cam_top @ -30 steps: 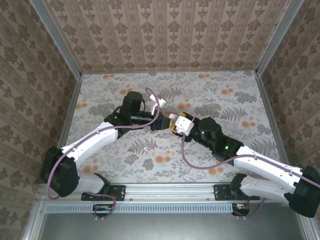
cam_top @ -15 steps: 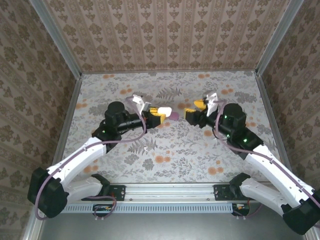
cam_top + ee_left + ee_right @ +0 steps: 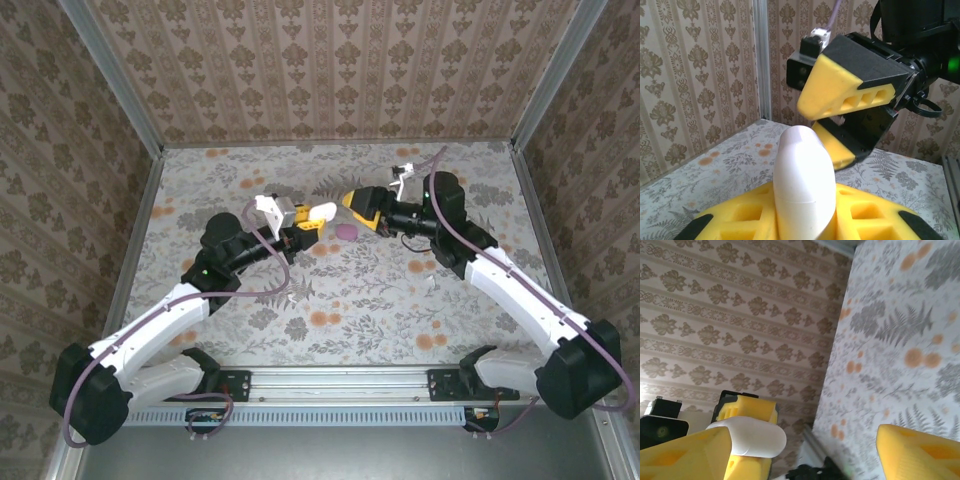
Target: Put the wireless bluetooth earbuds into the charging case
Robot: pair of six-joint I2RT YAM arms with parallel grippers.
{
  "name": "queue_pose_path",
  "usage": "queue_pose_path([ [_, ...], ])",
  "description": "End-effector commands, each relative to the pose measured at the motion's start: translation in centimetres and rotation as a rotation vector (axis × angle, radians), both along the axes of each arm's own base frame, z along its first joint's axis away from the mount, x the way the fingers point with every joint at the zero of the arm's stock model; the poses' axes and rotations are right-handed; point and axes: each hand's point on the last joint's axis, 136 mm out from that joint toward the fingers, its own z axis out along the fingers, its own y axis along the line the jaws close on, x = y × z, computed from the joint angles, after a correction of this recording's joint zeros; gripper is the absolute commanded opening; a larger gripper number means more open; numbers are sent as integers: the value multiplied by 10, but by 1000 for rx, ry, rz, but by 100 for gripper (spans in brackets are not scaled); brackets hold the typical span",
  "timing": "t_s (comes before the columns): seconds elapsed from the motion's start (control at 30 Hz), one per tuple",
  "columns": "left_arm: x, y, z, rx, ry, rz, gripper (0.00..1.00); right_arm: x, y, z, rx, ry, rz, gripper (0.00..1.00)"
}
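Above the middle of the desk (image 3: 400,320), the left jaws were clamped on one end of the white charging case (image 3: 323,212), holding it clear of the surface. The case's long axis ran straight out from the left jaws, roughly level, with its rounded free end aimed at the right jaws. The seam around the case appeared shut, so the lid was judged not yet opened.

The right jaws stood apart and empty, just beyond that free end and facing it. In the left wrist view they sat directly behind the tip, one finger above the axis and one below.

A single magenta-pink oval patch showed on the desk, just below the gap between the two sets of jaws. Whether it was one earbud, both or something else could not be told. From the right jaws the patch lay downward and toward the near edge.
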Motion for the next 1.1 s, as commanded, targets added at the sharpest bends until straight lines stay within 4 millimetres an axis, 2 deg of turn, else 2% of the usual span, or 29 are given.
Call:
queue_pose_path([
  [0.0, -2, 1, 15, -32, -73, 13, 26, -9, 20, 35, 120, 13, 88, 78],
  [0.1, 0, 4, 15, -48, -62, 36, 26, -11, 26, 36, 118, -15, 113, 75],
  [0.27, 1, 7, 19, -93, -60, 49, 26, -16, 24, 33, 79, -83, 103, 73],
  [0.63, 0, 6, 22, -124, -45, 37, 27, -21, 33, 30, 65, -47, 170, 68],
  [0.87, -2, 4, 24, -132, -45, 17, 27, -19, 33, 20, 40, -29, 164, 67],
  [1.07, -10, 0, 24, -126, -53, -38, 28, -12, 33, 28, 42, -53, 132, 66],
])
